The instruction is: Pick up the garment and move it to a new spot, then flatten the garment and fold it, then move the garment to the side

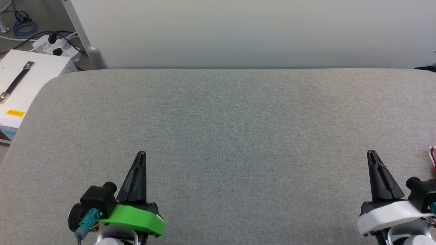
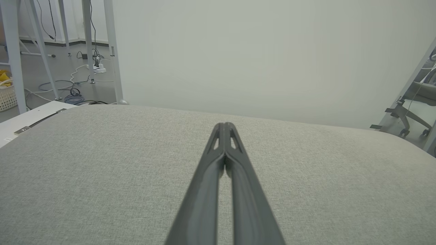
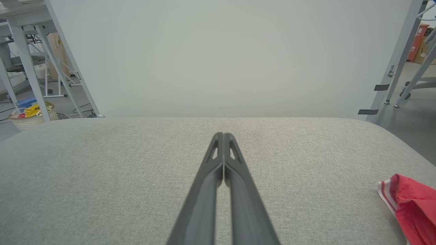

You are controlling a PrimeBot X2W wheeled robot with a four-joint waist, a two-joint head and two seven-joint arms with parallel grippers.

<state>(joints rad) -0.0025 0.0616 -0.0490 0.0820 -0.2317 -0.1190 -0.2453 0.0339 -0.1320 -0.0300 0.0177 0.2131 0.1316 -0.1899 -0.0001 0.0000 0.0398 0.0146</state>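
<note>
Grey woven fabric is covering the surface (image 1: pixel 218 115), which is stretching across most of the head view with rounded far corners. A plain white panel (image 1: pixel 238 34) is standing behind its far edge. At the upper left of that view a white box (image 1: pixel 30 85) with a black handle is sitting just beside the surface, and a power strip (image 1: pixel 51 46) is lying with cables on the floor beyond it.

At the lower left, the left gripper (image 1: pixel 141 156) is sitting on a green mount, its two dark fingers pressed together into one point with nothing between them. At the lower right, the right gripper (image 1: pixel 371 154) is sitting on a white mount, its fingers likewise closed and empty. Each wrist view is showing the tips touching over bare fabric.

At the right edge of the head view, the garment (image 1: pixel 433 159) is showing as a mere sliver of red cloth with red-and-white striped trim. In the lower right corner of the right wrist view, the garment (image 3: pixel 414 204) is lying bunched on the surface. It is appearing as a red fold with a white, red-striped band along its left edge, well apart from the fingers. At that view's left edge a basket (image 3: pixel 30 117) is standing on the floor.
</note>
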